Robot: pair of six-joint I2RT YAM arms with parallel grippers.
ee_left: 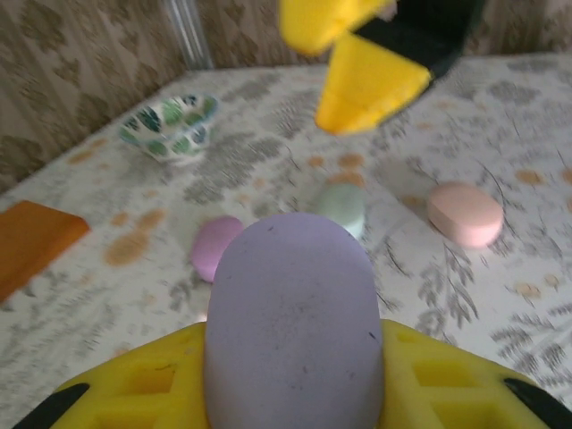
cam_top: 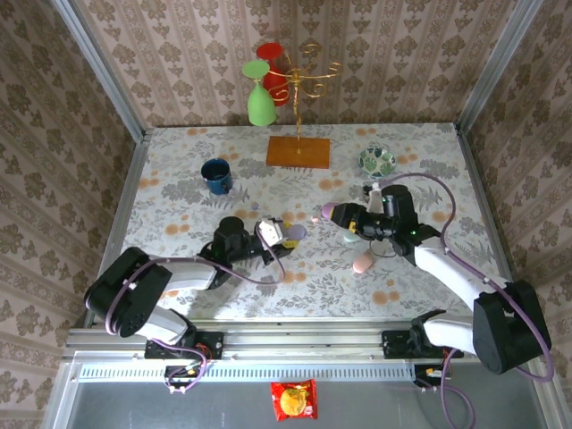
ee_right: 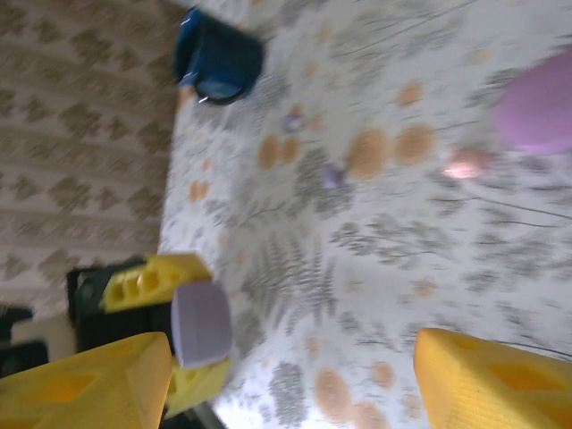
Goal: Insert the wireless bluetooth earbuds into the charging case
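Lilac charging case is clamped in the closed left gripper, seemingly for loading; the right gripper is held wide and empty to take the case.

Just beyond the grey metal rail, we see the left arm and the right arm built alike: bulky black rounded joints, pale grey links between them, and a thin lilac cable looping alongside each. Farthest from that rail, the left gripper and the right gripper carry blocky yellow fingers with square moulded recesses on black mounts.
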